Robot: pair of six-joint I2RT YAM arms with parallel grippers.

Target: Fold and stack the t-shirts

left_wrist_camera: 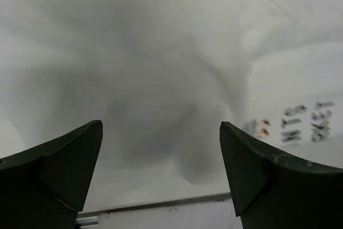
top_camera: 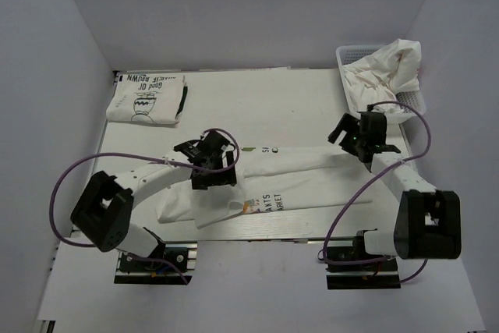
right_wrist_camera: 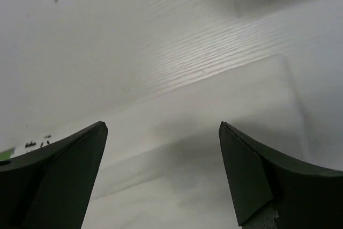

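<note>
Top external view: a white t-shirt (top_camera: 296,185), already narrowed into a long strip, is lying across the near middle of the table (top_camera: 296,107), its long axis running left to right. The left gripper (top_camera: 210,163) is hovering over its left end and the right gripper (top_camera: 361,139) over its right end. Both are standing wide apart and grasping nothing, each arm nearest its own end, likely for a crosswise fold.
</note>
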